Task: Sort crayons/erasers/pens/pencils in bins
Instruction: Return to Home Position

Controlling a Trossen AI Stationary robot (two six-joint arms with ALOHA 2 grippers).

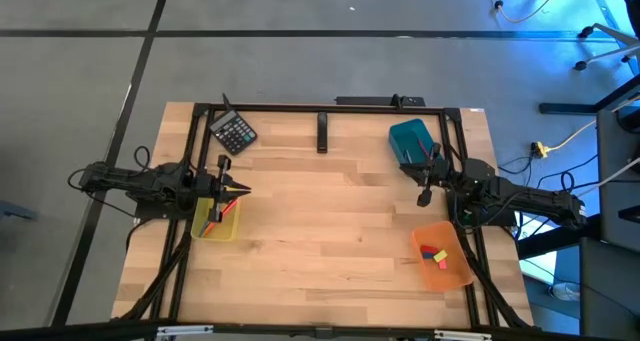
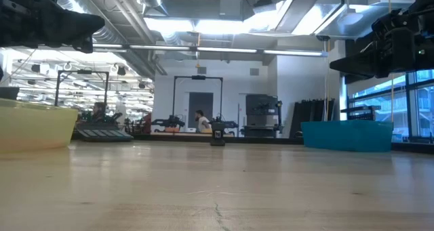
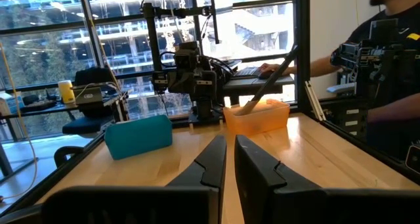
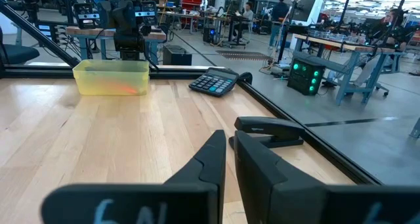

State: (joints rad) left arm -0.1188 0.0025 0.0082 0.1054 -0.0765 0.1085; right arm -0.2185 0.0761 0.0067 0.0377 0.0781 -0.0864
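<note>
Orange translucent plastic bin (image 1: 458,271), near your right fingers (image 4: 211,159), holds the red, blue and yellow erasers (image 1: 433,253). Right and left fingers (image 3: 211,163) stand narrow, holding nothing.

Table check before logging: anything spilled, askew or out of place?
Nothing spilled. The calculator, beyond the yellow bin, lies skewed to the table edge, as do the teal and orange bins. Erasers sit inside the orange bin, sticks inside the yellow one.

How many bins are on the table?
3: the yellow bin on the left, the teal bin back right, the orange bin front right. None seems hidden.
</note>
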